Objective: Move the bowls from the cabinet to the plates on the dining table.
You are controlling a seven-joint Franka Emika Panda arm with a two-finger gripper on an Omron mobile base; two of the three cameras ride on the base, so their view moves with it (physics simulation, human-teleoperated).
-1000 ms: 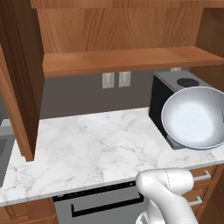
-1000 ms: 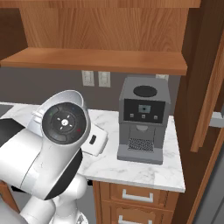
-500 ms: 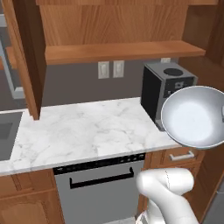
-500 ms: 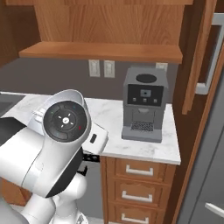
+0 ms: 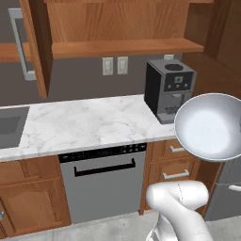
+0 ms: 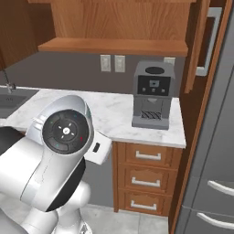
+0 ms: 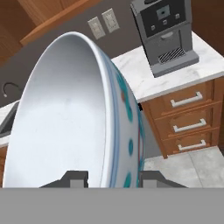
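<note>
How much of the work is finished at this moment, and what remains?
Done: the white bowl is out of the cabinet, whose shelf looks bare. In hand: the gripper is shut on the bowl's rim and carries it tilted in front of the counter with the coffee machine. Left: setting it on a plate; no table or plate shows.

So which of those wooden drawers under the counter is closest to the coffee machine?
The top drawer of the stack of three: it sits directly beneath the marble counter where the coffee machine stands; the other two lie below it.
</note>
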